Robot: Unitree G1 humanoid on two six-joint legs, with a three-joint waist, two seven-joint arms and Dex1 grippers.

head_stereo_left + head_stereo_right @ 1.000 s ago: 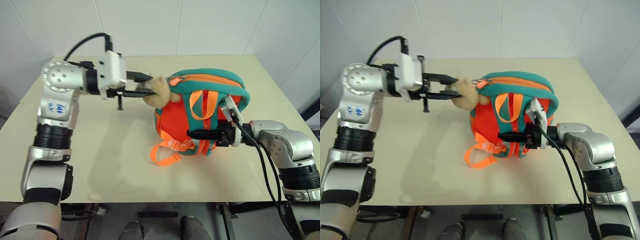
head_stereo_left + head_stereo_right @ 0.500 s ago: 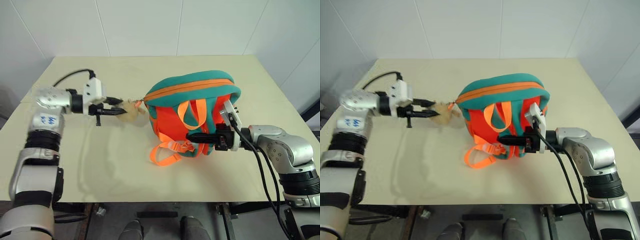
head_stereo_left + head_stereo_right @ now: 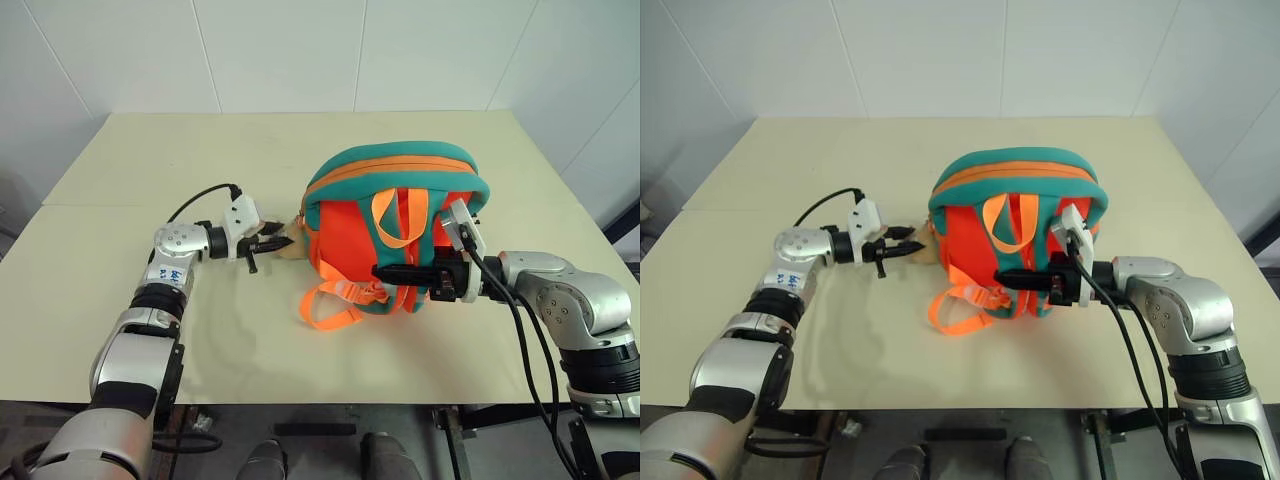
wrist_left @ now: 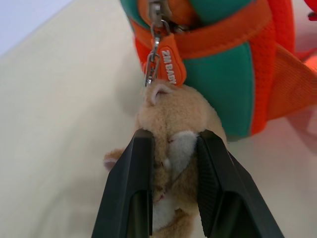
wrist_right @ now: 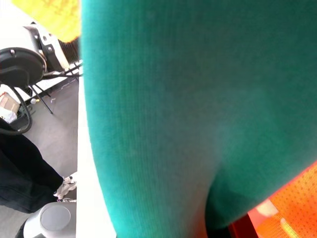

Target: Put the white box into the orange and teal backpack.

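The orange and teal backpack (image 3: 400, 215) stands upright in the middle of the table, its zipper line closed along the top. A tan plush charm (image 4: 173, 111) hangs from an orange zipper tag (image 4: 168, 63) at its left side. My left gripper (image 3: 274, 241) is shut on that charm, low over the table just left of the bag. My right gripper (image 3: 388, 270) reaches in from the right across the bag's front and is shut on a teal strap (image 5: 163, 109). The white box is out of view.
An orange webbing loop (image 3: 325, 310) trails from the bag's base onto the beige table (image 3: 250, 340). Black cables run along both forearms. A white wall stands behind the table's far edge.
My left gripper has come down with the plush charm from beside the bag's top to table level at its left side. The bag's top has settled back. The right gripper has stayed put.
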